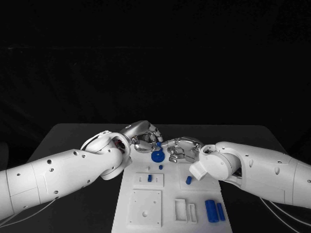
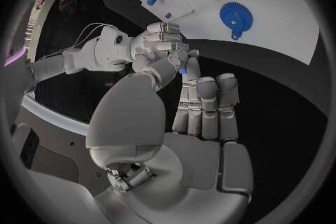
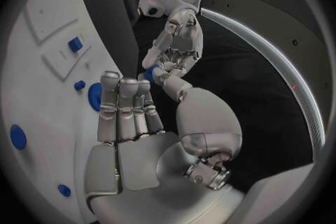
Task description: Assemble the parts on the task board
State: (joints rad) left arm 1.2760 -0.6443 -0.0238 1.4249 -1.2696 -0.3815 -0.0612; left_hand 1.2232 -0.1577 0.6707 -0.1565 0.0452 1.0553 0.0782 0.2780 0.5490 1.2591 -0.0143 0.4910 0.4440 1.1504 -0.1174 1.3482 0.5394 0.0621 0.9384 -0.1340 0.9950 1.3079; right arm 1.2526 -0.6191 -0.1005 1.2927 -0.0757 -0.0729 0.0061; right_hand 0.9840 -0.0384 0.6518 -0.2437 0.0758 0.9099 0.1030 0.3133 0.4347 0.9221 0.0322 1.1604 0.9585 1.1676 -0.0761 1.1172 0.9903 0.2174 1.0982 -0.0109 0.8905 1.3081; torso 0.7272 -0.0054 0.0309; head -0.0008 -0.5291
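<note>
**Mid-assembly: hands meet over the board's far end**

The board [image 1: 171,204] lies in the middle of the table [image 1: 71,141], and the work looks partly done. A gear [image 1: 157,156] sits at its far end, a small peg [image 1: 150,178] stands in a raised block, another peg [image 1: 188,180] stands beside it, and two bars [image 1: 213,210] lie loose near the right edge, apparently not yet placed.

Above the gear, the left hand [image 1: 146,136] and right hand [image 1: 181,149] meet fingertip to fingertip around a small blue part [image 2: 182,70]. The left hand pinches it, I judge; whether the right also grips it, or merely touches it, I cannot tell.

The board's recesses hold the seated pegs; the near square plate [image 1: 146,208] carries nothing.
</note>
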